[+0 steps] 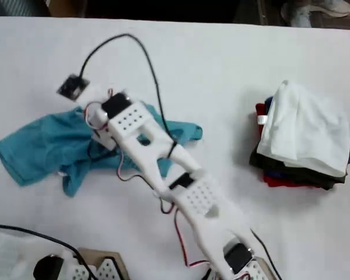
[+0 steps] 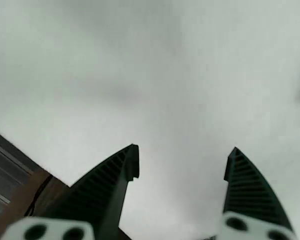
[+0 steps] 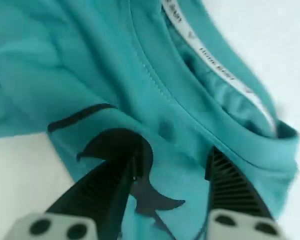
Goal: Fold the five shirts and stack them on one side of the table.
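Observation:
A crumpled teal shirt (image 1: 44, 143) lies unfolded at the left of the white table (image 1: 221, 76). In the high view my right arm (image 1: 163, 157) stretches from the front edge to the shirt's middle. My right gripper (image 3: 172, 167) hangs open just above the teal shirt (image 3: 90, 65), close to its collar (image 3: 210, 60) and a black printed figure (image 3: 140, 192). At the right side sits a stack of folded shirts (image 1: 303, 131), white on top with black, red and blue below. My left gripper (image 2: 184, 150) is open over bare table, holding nothing.
A black cable (image 1: 146, 58) loops from the right arm to a small black module (image 1: 73, 87) behind the teal shirt. The left arm's base (image 1: 76, 268) sits at the front left corner. A dark floor strip (image 2: 10, 185) marks the table edge near the left gripper.

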